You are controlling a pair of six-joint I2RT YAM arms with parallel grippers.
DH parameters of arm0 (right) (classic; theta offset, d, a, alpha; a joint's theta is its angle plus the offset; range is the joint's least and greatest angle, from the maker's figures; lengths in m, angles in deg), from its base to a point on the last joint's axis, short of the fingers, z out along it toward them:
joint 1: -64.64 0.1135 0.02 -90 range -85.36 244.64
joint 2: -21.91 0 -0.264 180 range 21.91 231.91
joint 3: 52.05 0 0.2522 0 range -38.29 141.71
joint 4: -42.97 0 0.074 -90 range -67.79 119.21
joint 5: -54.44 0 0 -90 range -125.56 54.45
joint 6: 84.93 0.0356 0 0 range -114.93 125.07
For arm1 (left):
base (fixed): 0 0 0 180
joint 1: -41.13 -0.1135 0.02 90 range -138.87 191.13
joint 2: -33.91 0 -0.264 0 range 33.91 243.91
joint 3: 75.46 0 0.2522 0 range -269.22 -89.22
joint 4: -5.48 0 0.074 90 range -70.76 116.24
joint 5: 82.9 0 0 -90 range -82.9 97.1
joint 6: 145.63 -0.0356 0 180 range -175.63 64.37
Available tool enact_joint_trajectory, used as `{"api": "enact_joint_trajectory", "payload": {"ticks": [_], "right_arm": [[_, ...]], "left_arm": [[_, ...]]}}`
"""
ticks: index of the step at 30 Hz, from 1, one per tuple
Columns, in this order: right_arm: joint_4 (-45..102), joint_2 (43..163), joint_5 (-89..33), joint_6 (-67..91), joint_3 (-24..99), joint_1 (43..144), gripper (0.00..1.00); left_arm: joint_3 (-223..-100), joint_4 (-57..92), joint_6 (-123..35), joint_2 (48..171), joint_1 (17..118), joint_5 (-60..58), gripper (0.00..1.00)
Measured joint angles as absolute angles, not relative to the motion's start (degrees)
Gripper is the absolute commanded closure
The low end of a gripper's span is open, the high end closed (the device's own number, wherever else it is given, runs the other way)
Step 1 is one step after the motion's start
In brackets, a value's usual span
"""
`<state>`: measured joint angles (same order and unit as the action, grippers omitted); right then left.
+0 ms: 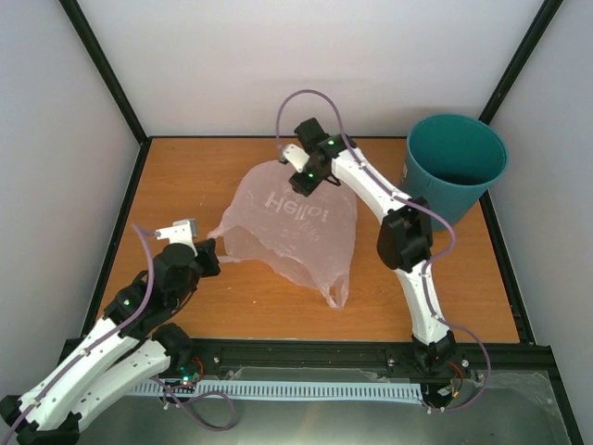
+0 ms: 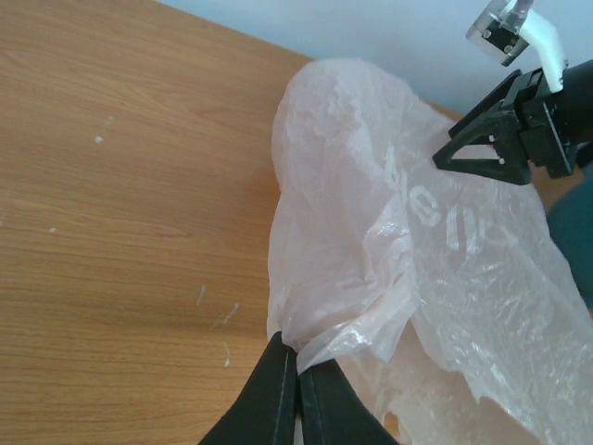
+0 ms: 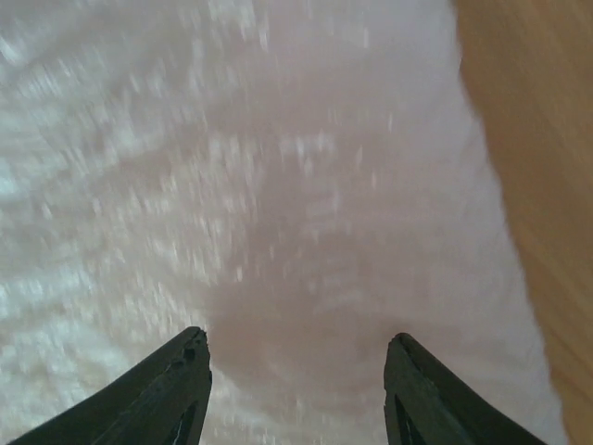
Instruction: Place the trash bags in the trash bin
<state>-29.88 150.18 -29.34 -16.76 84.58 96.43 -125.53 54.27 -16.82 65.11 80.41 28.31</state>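
Observation:
The pale-pink translucent trash bag (image 1: 292, 227) with white lettering lies spread in the middle of the table. My left gripper (image 1: 211, 252) is shut on the bag's left edge; in the left wrist view its jaws (image 2: 296, 357) pinch a bunched corner of the bag (image 2: 371, 250). My right gripper (image 1: 304, 188) hangs open over the bag's far top edge; in the right wrist view the open fingers (image 3: 181, 371) frame the pink plastic (image 3: 278, 185) close below. The teal trash bin (image 1: 454, 162) stands upright at the far right corner, apart from the bag.
White walls with black frame posts enclose the table (image 1: 185, 176). A black rail (image 1: 306, 357) runs along the near edge. One loop handle of the bag (image 1: 335, 292) trails toward the near side.

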Motion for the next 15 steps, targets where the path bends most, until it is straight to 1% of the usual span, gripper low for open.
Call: {"api": "enact_joint_trajectory", "payload": {"ticks": [4, 7, 11, 15], "right_arm": [[-32.39, 154.55, -27.02, -16.43, 95.22, 98.96, 0.45], [-33.79, 152.6, -25.36, -15.82, 96.23, 99.66, 0.44], [-33.92, 142.2, -24.16, -14.99, 88.51, 99.09, 0.41], [-33.66, 129.54, -24.0, -14.55, 80.82, 98.02, 0.36]], "left_arm": [[-125.55, 56.87, -13.37, 61.09, 80.41, 33.12, 0.99], [-125.64, 59.71, -9.65, 58.75, 80.41, 37.36, 0.99], [-126.69, 65.02, -3.58, 56.89, 80.41, 43.29, 0.99], [-127.15, 66.92, -1.19, 56.39, 80.41, 45.76, 0.99]]}}
